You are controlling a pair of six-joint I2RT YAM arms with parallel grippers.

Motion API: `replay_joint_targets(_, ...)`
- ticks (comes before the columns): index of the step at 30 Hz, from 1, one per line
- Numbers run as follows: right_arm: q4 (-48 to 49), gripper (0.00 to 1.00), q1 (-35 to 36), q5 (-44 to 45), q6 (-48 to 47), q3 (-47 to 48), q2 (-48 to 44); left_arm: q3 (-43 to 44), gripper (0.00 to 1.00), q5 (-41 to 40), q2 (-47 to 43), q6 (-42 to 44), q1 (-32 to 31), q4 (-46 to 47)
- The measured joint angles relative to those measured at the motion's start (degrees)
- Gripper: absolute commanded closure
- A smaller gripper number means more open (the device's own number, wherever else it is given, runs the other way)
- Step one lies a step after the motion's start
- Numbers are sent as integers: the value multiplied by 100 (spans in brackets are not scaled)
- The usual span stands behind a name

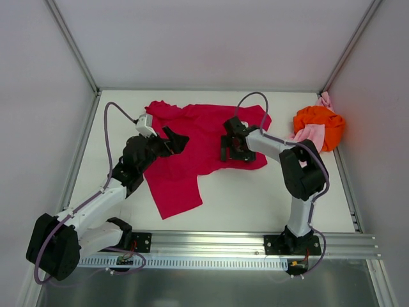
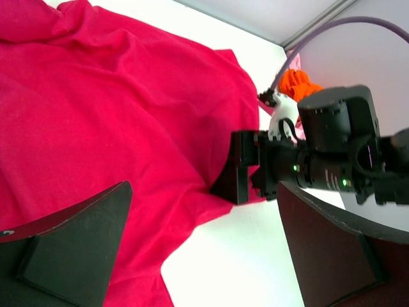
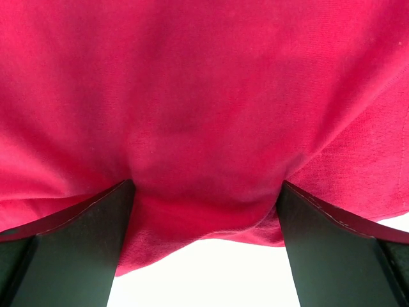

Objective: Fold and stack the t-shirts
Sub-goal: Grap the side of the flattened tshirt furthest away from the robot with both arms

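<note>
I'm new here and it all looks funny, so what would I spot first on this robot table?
The big crimson t-shirt grabs the eye first, lying rumpled across the middle of the white table. The left end effector hangs over its left side and the right end effector near its right edge, both open. In the far right corner, an orange t-shirt is bunched up with a pale pink t-shirt.

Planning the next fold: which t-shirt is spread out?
The crimson cloth t-shirt, spread mid-table; the orange cloth t-shirt and pale pink cloth t-shirt sit bunched by the right wall.
</note>
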Motion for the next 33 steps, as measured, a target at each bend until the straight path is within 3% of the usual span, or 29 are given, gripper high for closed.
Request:
replay_joint_targets(7,-7,4,490,511,511,-448,-337,-2,1,-4,-33,0,-76,-9)
replay_joint_targets(16,-695,4,1318,1268,1113,-859,-787,-2,1,-7,-79,0,-146,-103)
replay_joint_targets(24,-267,0,1440,2245,758,-1073,-1215,109,1,2,264,50,-149,-122)
replay_joint_targets(29,-83,0,1296,2439,133,160,-450,981,1,2,1585,203,-146,-260)
replay_joint_targets(33,15,0,787,2061,-439,1823,345,2459,1,33,3025,317,-92,-592)
